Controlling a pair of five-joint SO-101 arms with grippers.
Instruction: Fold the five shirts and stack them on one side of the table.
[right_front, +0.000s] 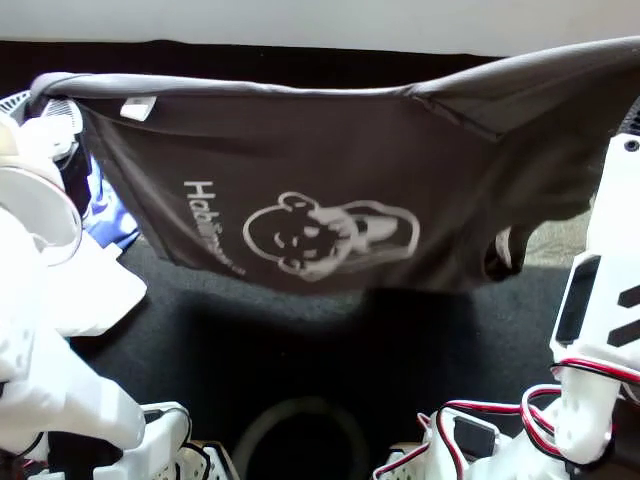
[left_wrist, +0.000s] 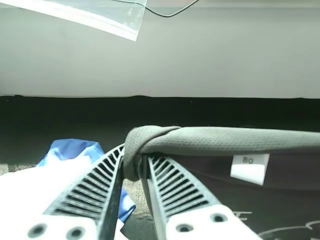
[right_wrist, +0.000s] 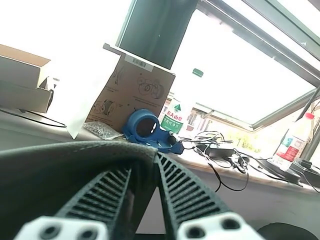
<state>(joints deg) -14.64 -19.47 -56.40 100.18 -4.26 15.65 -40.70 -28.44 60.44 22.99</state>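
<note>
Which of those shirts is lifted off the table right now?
The dark grey shirt with the white cartoon print, stretched between the left claw and right claw; the blue shirt and white shirt lie crumpled on the table.

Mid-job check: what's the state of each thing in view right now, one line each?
Grey shirt: unfolded, held up and stretched between both arms, print facing the high camera.
Left end effector: shut on a bunched corner of the grey shirt.
Right end effector: shut on the grey shirt's edge.
Blue shirt: crumpled, unfolded, lying on the table.
</note>
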